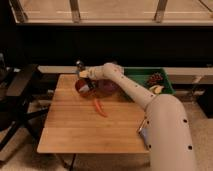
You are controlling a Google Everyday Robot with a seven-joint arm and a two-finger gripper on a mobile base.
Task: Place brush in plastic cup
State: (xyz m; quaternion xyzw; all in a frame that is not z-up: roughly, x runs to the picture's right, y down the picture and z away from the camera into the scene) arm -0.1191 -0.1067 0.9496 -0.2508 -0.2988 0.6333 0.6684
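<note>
Camera view: the arm reaches across to the upper left of the wooden table [75, 130], its hand [83, 73] just above the red bowl [84, 86]. Whether its fingers are apart or together cannot be told. A small dark thing at its tip may be the brush [79, 64]. The dark purple bowl [107, 87] sits beside it.

Claw [81, 71] was seen at table's [75, 125] far edge, above red bowl [84, 86]. Far side was crowded by red bowl, purple bowl [109, 88] and green bin [165, 80]. Orange-red item [99, 107] lay mid-table. Near-left half was left open; right edge was blocked by the arm [150, 105].
</note>
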